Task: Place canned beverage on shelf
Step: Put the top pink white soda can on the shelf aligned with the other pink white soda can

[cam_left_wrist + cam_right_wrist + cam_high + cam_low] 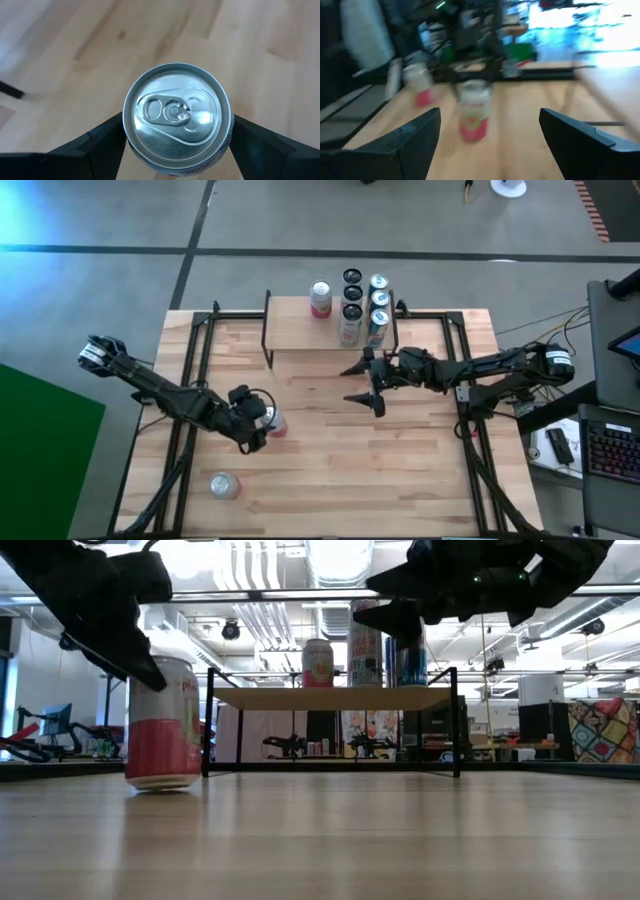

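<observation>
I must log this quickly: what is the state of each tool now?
Left tool: around the pink can; grip cannot be told.
Right tool: open, empty.

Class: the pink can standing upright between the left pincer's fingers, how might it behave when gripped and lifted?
The pink can is smooth, round metal, so it may slip in the left pincer. Its pull tab looks unopened, so it is probably full and heavy. Tall and narrow, it could tip if nudged high.

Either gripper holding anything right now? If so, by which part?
The left gripper straddles the upright pink can, one finger on each side of its upper body; contact can't be confirmed, and the can stands on the table. The right gripper is open and empty.
</observation>
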`<control>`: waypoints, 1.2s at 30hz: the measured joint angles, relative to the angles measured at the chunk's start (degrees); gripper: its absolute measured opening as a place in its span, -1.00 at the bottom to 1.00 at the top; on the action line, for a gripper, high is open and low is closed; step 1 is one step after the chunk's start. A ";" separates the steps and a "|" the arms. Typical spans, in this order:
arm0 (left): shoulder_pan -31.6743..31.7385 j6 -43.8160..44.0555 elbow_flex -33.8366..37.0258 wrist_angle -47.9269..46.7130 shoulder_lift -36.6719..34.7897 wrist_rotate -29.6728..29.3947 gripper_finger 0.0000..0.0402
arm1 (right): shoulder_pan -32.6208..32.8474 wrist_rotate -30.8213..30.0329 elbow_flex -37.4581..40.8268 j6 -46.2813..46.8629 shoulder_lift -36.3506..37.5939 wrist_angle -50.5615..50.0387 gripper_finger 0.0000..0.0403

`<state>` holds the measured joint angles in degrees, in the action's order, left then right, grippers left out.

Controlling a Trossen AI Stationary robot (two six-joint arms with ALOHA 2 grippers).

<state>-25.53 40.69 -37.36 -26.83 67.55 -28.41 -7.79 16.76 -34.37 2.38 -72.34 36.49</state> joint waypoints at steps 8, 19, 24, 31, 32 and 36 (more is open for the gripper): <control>-3.71 -5.41 -6.10 1.18 2.97 0.33 0.47 | 0.58 14.20 -0.35 -0.43 0.17 -0.21 0.62; -10.09 -12.72 -7.39 13.85 13.24 -8.22 0.47 | 4.85 15.38 -1.88 -1.97 -2.85 -0.16 0.62; -10.09 -13.81 -8.89 15.00 15.55 -8.16 0.47 | 6.56 15.38 -4.75 -3.72 -6.90 -2.82 0.62; -9.94 -21.59 -17.38 7.64 13.52 -6.04 0.47 | 7.81 14.60 -12.43 -3.22 -13.53 -9.59 0.62; -9.94 -22.74 -19.48 5.82 13.15 -6.14 0.47 | 8.29 14.61 -13.12 -3.20 -14.09 -9.56 0.62; -9.89 -29.01 -26.52 0.08 12.46 -7.44 0.47 | 10.77 18.97 -15.06 -2.72 -15.54 -8.01 0.62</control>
<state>-35.41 11.67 -63.88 -26.75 80.00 -35.85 2.98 35.72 -49.43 -0.34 -87.87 28.48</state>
